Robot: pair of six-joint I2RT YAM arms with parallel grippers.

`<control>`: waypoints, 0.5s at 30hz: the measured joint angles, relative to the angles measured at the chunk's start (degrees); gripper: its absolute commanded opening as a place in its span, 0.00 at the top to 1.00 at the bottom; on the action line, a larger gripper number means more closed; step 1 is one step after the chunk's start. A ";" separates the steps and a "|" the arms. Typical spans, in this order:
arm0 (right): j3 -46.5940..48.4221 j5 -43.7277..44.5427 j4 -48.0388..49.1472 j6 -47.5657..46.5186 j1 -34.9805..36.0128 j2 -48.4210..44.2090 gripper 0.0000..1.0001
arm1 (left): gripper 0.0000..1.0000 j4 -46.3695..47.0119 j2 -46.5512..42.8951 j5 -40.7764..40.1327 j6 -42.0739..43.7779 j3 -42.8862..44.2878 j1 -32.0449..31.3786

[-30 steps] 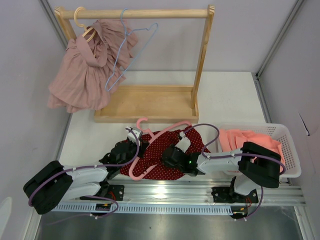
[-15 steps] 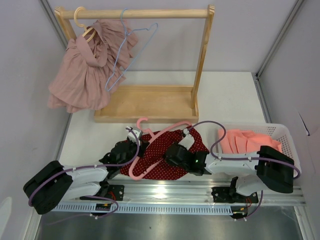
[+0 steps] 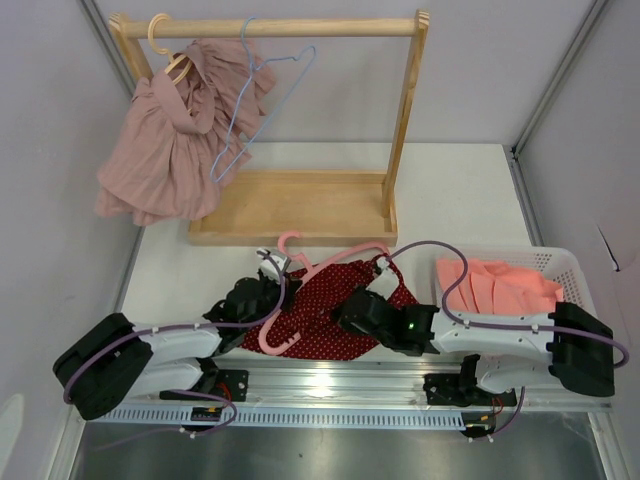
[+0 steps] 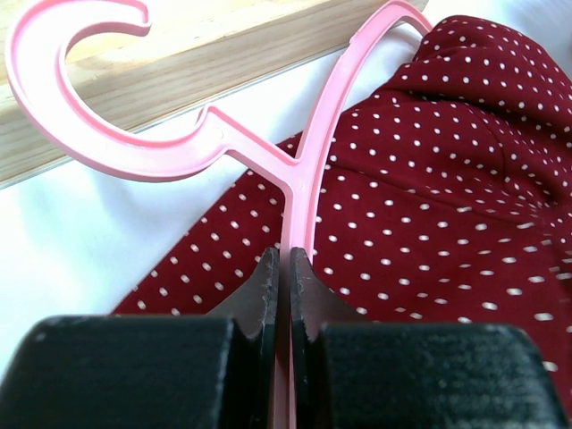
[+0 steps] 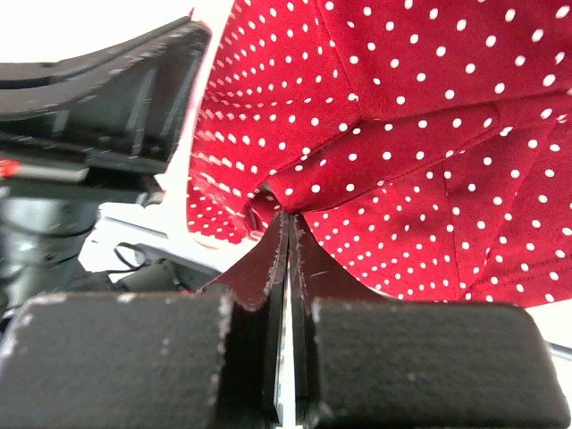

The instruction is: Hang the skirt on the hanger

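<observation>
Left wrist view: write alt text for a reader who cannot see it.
The left gripper is shut on a pink hanger just below its neck; the hook curls up to the left. A red white-dotted skirt fills the right side, on a white table, with a wooden rack base behind.

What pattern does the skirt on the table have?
The skirt is dark red with white dots; left wrist view shows it best.

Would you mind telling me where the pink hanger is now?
In the top view, the pink hanger lies across the polka-dot skirt near the table's front edge, before the wooden rack, clamped in the left pincer.
</observation>
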 measured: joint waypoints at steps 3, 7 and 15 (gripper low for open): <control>0.00 0.39 -1.53 -0.02 0.00 -2.73 1.00 | 1.00 0.83 1.07 -0.04 0.02 0.20 0.00; 0.00 0.33 -2.62 -0.02 0.07 -4.28 1.00 | 1.00 1.79 1.84 -0.20 0.17 0.37 0.00; -0.87 -0.15 -3.98 0.07 2.25 -4.26 1.00 | 1.00 2.67 4.55 -0.94 4.09 3.52 0.00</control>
